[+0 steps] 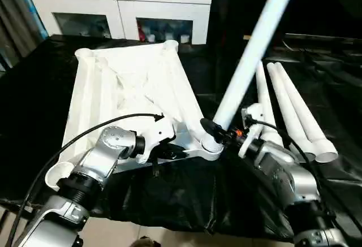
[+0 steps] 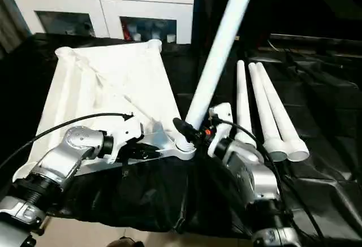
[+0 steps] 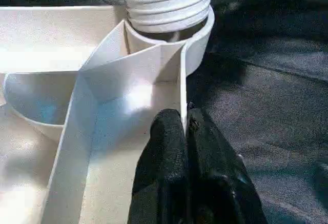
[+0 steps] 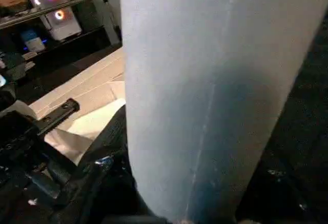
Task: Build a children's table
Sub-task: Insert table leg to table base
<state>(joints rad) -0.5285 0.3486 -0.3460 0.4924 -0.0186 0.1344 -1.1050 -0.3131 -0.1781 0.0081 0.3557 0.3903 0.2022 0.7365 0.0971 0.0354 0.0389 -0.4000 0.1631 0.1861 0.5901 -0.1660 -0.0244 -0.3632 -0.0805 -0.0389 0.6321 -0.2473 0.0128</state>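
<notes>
The white tabletop (image 1: pixel 130 83) lies ribbed side up on the black-covered work table (image 1: pixel 34 111). My left gripper (image 3: pixel 184 126) is shut on the thin side wall of the tabletop, just short of its near right corner socket (image 1: pixel 210 148). One white leg (image 1: pixel 249 49) slants up and to the right from that socket. Its threaded end (image 3: pixel 166 3) sits at the socket's mouth. My right gripper (image 1: pixel 218 133) is shut on this leg just above the socket, with the leg (image 4: pixel 215 80) close in front of the wrist camera.
Three more white legs (image 1: pixel 288 105) lie side by side on the black cover to the right of my right arm. A white glass-door cabinet (image 1: pixel 121 4) stands behind the table. The table's front edge runs just below both grippers.
</notes>
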